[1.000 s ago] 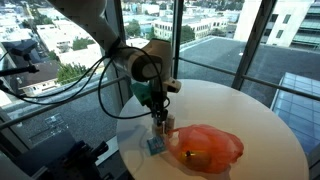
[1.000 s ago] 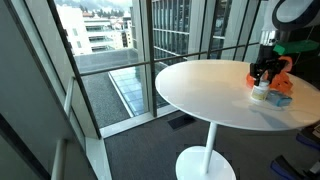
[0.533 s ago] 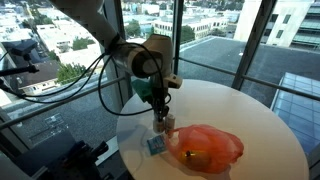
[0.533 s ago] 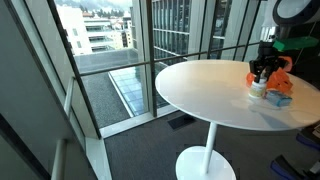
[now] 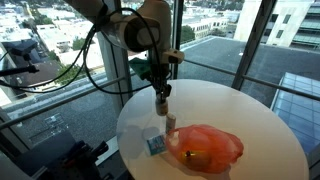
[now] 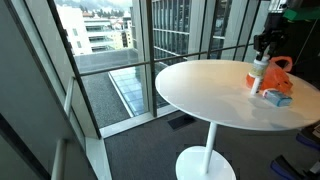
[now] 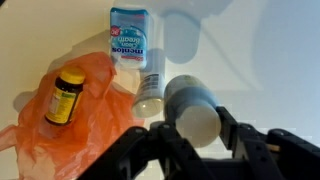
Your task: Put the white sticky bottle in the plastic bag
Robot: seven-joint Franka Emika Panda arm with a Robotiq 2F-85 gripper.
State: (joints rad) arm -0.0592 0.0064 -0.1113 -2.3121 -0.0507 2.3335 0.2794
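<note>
My gripper [image 5: 160, 92] is shut on a white-ended cylindrical bottle [image 7: 192, 104] and holds it above the round white table [image 5: 250, 125], beside the orange plastic bag [image 5: 208, 147]. The wrist view shows the bottle between both fingers [image 7: 195, 128]. The bag [image 7: 85, 115] lies crumpled on the table with a yellow pill bottle [image 7: 64, 95] in it. In an exterior view the gripper [image 6: 264, 50] hangs over the table beside the bag [image 6: 282, 72] with the bottle [image 6: 261, 70] below it.
A second small white bottle [image 7: 150, 90] and a blue-and-white pack [image 7: 130, 35] sit on the table next to the bag; both also show in an exterior view, the small bottle [image 5: 170, 124] and the pack [image 5: 155, 146]. Glass windows and a railing stand behind the table.
The gripper has risen from the table surface with the white bottle held in it. The bag, small bottle and blue pack have stayed put.
</note>
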